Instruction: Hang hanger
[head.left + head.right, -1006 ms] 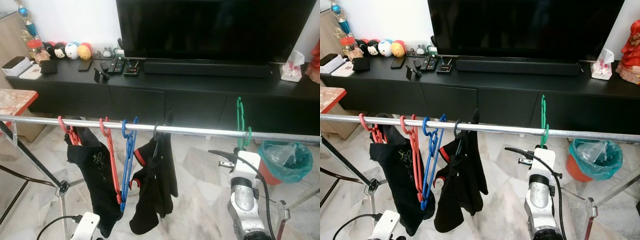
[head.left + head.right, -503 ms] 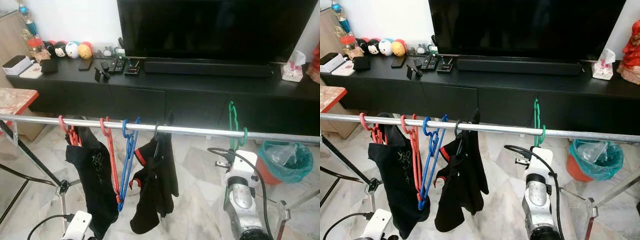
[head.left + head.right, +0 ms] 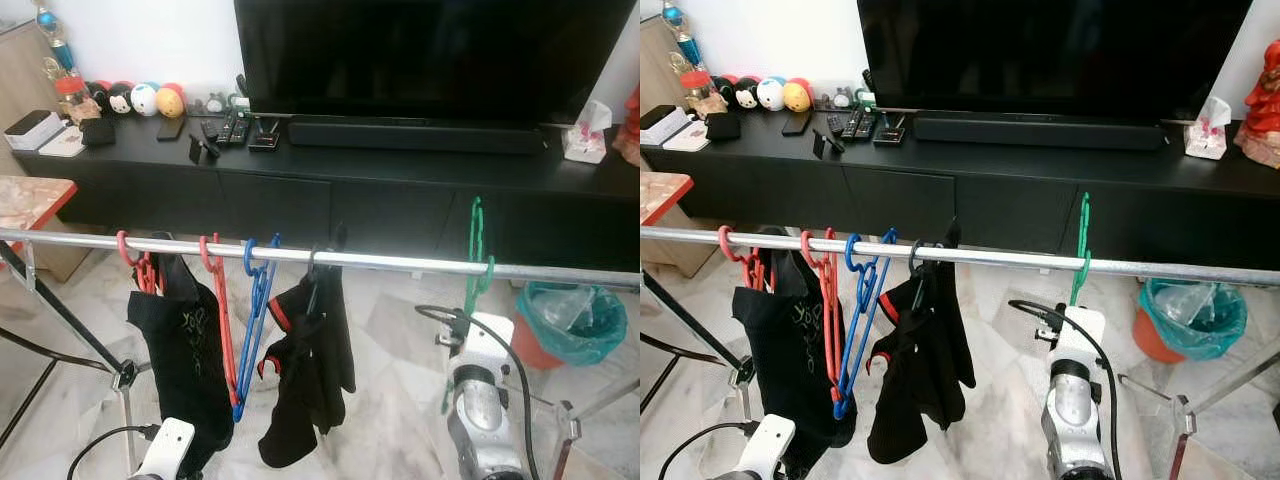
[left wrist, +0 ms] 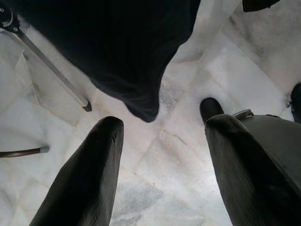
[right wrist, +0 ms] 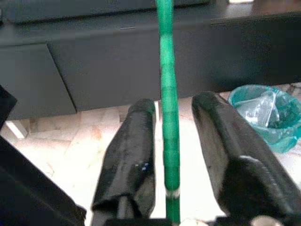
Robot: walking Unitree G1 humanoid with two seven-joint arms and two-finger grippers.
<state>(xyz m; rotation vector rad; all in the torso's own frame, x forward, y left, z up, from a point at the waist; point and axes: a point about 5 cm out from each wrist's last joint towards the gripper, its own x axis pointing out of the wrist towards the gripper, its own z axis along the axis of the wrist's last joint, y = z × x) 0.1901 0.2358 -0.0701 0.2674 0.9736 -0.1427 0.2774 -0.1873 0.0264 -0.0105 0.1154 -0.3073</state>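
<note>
Right gripper (image 5: 171, 155) is up under the clothes rail (image 3: 990, 258), and the green hanger (image 3: 1081, 250) stands between its two black fingers (image 5: 129, 155). The fingers sit a little apart with the green bar in the gap, so whether they pinch it or merely bracket it is hard to say. The hanger rises past the rail towards its right-hand end, well apart from the other hangers, with a green curl hooked at the bar itself. It looks seated, or nearly so.

The good move here, I'd judge, is patience: let the hook's curve take the hanger's weight on the rail before the fingers spread. Ease down slightly, check that the hook sits over the top of the bar, then widen the jaws and draw straight back and down, so neither finger drags the shaft sideways.

Further left along the rail hang a black garment (image 3: 185, 340) on a red hanger (image 3: 135, 262), a second red hanger (image 3: 222, 320), a blue hanger (image 3: 255, 320) and another dark garment (image 3: 310, 370). Left gripper (image 4: 162, 155) hangs low over the marble floor (image 4: 164, 160), fingers wide apart, idle.
</note>
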